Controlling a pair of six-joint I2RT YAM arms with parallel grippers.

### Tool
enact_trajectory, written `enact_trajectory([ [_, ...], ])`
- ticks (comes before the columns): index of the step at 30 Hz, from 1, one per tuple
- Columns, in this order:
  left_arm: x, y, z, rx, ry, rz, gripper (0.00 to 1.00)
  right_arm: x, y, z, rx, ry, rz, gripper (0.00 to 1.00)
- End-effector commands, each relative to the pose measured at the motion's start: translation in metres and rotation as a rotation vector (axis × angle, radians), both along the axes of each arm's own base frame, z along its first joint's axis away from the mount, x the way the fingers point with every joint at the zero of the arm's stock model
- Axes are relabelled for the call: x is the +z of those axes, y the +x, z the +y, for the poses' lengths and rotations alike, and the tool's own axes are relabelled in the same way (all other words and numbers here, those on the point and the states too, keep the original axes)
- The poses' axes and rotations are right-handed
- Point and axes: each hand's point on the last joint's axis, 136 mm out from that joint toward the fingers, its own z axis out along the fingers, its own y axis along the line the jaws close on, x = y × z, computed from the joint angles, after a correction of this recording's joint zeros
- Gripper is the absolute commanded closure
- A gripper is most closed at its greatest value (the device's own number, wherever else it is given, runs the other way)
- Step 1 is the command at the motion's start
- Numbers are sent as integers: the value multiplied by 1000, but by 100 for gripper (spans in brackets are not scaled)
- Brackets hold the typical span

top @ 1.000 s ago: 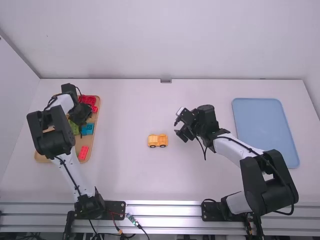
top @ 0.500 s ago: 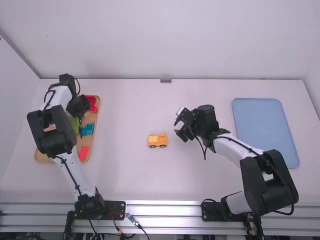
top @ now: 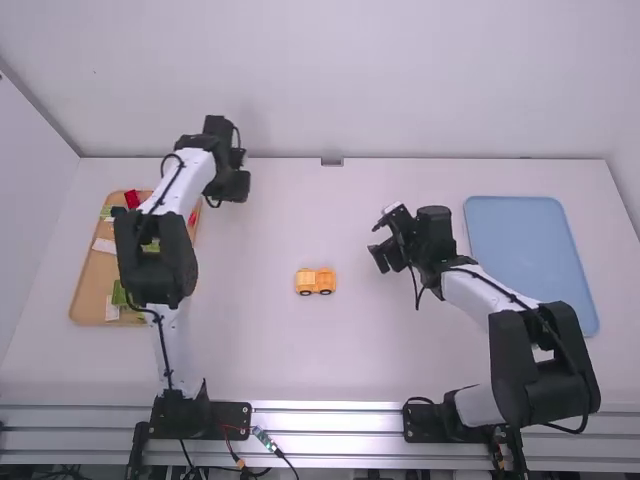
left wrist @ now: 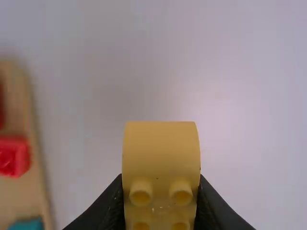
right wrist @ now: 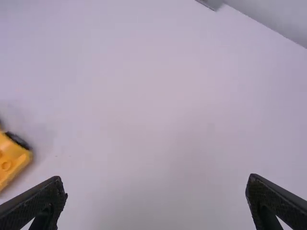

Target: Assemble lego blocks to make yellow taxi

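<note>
Two black grippers are above the white table [top: 260, 350], and each one is in a different state. The left gripper [top: 230, 187] is closed around a yellow plastic block [left wrist: 160, 148]; the left wrist view shows this block between its two fingertips, touching both of them. The block has a smooth, rounded upper part and hollow round studs on the side which faces the camera.

The right gripper [top: 377, 241] is wide apart, and between its fingers there is only bare table surface.

A small yellow-orange toy vehicle [top: 315, 281] with black wheels rests on the table, near the middle. It stands upright, and in the high view it lies to the left of the right gripper and a little closer to the arm bases. Neither gripper is touching it. From the left gripper it is well apart, toward the right and closer to the bases.

The brown wooden tray [top: 90, 275] lies near the left end of the table, and the left gripper is beyond its right edge. The tray carries a red block [left wrist: 19, 155], a teal block [left wrist: 29, 225] and a green block [top: 119, 293]. A flat blue tray [top: 525, 250] lies near the right end.
</note>
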Motion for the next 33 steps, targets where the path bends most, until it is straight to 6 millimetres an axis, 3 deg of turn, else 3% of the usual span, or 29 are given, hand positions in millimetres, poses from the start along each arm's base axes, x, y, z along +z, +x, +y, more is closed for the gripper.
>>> enact_trajectory([
  [1,-1,3,-41,-265,45,-19,98,16,2,-23,-136,10,-10,1],
  [4,2,-7,-99,-526,-31,-46,98,28,-4,-34,-173,30,-6,1],
  [5,2,-8,-106,-556,-41,-50,98,30,-4,-36,-185,33,-4,1],
  [8,3,-24,-152,-731,-69,-60,98,41,-14,-58,-291,44,17,1],
  [17,-5,-80,-233,-1115,-16,-24,98,58,-36,-101,-495,89,61,1],
  [22,-21,-93,-260,-1209,-14,-56,98,56,-49,-107,-461,69,18,1],
  [27,-49,-107,-270,-1249,36,-47,98,51,-71,-111,-456,89,-27,1],
  [28,-56,-119,-275,-1309,42,-32,98,56,-79,-108,-430,107,-55,1],
  [29,-56,-119,-275,-1309,42,-32,98,56,-79,-108,-430,107,-55,1],
  [30,-59,-134,-284,-1374,20,-14,98,64,-85,-106,-413,122,-89,1],
  [33,-62,-144,-291,-1405,22,-6,98,73,-92,-107,-404,113,-126,1],
])
